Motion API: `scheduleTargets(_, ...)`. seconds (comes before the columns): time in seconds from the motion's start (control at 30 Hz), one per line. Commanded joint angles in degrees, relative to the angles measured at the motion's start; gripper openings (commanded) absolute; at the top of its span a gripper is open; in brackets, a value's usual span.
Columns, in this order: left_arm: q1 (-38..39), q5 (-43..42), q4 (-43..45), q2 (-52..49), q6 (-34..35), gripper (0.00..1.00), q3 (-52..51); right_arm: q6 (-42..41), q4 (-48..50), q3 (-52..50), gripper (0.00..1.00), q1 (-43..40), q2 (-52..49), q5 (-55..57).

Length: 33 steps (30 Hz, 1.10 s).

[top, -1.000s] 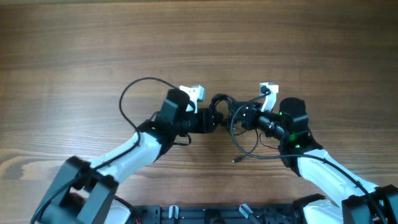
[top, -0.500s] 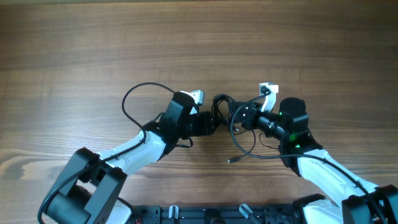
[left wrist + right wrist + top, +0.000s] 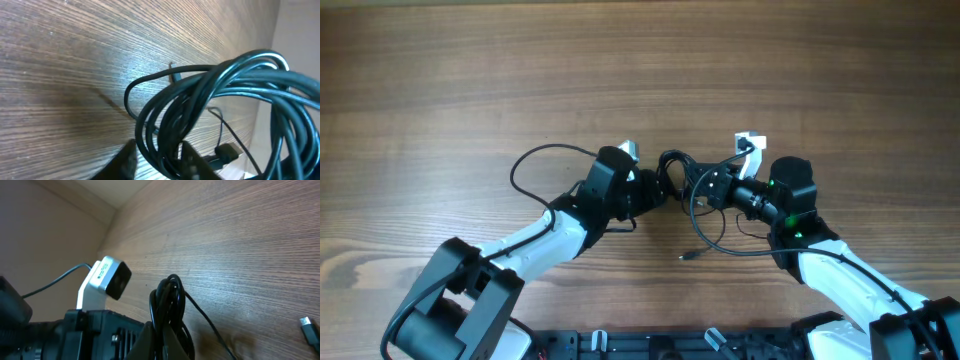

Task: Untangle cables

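Loosening a knotted clump of cables (image 3: 676,170) at mid-tabletop (image 3: 640,70), the right pincer (image 3: 708,190) clamps one side. The left pincer (image 3: 657,191) straddles the other, grip unclear. Next likely: drawing apart gently, freeing the plug tip (image 3: 686,257).

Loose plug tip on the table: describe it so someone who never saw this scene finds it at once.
On the wooden table, the left hand and right hand meet at a black cable clump in the middle. Below it, toward the robot's base, one thin strand ends in the plug tip. Unlike the clump, it lies on bare wood, clear of both hands.
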<state>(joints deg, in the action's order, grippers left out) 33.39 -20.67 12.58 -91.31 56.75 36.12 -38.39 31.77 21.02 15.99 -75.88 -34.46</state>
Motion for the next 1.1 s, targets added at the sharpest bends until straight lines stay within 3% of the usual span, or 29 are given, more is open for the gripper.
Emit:
scheduleTargets(0.0,0.2,1.2,-0.1,-0.7,4.0,0.22,0.5,-0.6,0.8,0.1,0.04,0.1,-0.4,-1.6)
scheduleTargets(0.2,0.2,3.1,-0.4,-0.7,3.7,0.04,0.5,-0.6,0.8,0.1,0.04,0.1,-0.4,-1.6)
scheduleTargets(0.37,0.1,6.0,-0.8,-0.6,-1.5,0.04,0.5,-0.6,0.8,0.1,0.04,0.1,-0.4,-1.6)
scheduleTargets(0.67,-4.8,3.3,-0.7,3.7,-8.4,0.04,0.5,4.8,0.3,0.1,0.05,0.1,-0.4,-0.4)
scheduleTargets(0.9,-4.9,2.1,-4.5,12.5,-20.3,0.04,0.5,5.4,-2.6,0.1,0.06,0.1,-0.4,5.4)
scheduleTargets(1.0,-4.9,2.1,-7.9,14.9,-24.2,0.04,0.5,7.3,-2.5,0.1,0.11,0.0,-0.4,5.4)
scheduleTargets(1.07,-4.9,2.5,-10.3,16.1,-25.7,0.04,0.5,9.7,-2.7,0.1,0.22,-1.0,-0.4,5.3)
